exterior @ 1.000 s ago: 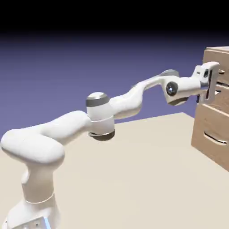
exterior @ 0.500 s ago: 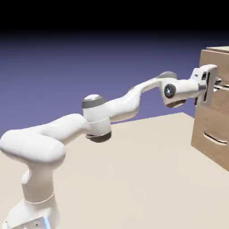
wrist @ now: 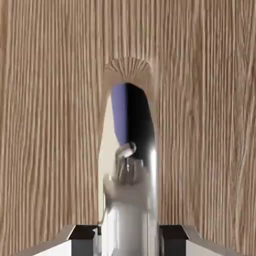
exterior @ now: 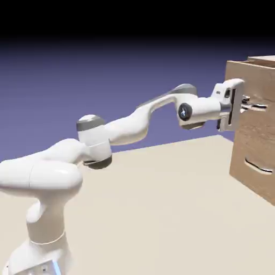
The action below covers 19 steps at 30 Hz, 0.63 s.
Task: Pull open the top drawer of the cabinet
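Observation:
The cabinet (exterior: 265,58) stands at the exterior view's right edge, a light-brown wood-grain box. Its top drawer (exterior: 259,83) juts out to the left of the front below it. My gripper (exterior: 245,107) is shut on the top drawer's thin silvery handle (exterior: 254,105). In the hand view the drawer's wood grain (wrist: 50,125) fills the picture. The shiny handle (wrist: 131,200) runs up between my two grey fingertips (wrist: 83,239), which press on it from both sides.
The lower drawer front (exterior: 252,180) with its own silvery handle (exterior: 259,167) sits flush in the cabinet, below my hand. The beige table (exterior: 161,215) stretches from the cabinet to the arm's base (exterior: 37,252) at the lower left.
My gripper closed on the handle, then drew back to the left. The top drawer front came with it and now stands out from the cabinet. The elbow has swung left and lower.

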{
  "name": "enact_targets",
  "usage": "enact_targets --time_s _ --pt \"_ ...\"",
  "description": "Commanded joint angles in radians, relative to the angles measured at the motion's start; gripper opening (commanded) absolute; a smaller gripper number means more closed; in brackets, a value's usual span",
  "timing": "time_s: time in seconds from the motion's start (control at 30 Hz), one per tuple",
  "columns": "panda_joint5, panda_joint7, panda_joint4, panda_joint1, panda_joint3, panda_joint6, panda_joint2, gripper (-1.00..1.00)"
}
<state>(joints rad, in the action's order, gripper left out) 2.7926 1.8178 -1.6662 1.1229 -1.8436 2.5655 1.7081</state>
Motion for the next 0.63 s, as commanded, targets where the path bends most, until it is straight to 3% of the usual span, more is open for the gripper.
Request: enact_targets --time_s 0.0,0.5,0.53,0.6 --pt "0.003 0.006 -0.036 0.023 0.001 -0.012 0.004 -1.0" --pt "-0.018 0.055 -0.544 0.384 0.016 -0.163 0.053 -1.0" --pt "-0.018 0.055 -0.544 0.384 0.016 -0.163 0.053 1.0" --pt "-0.023 0.06 -0.58 0.415 0.016 -0.169 0.053 1.0"
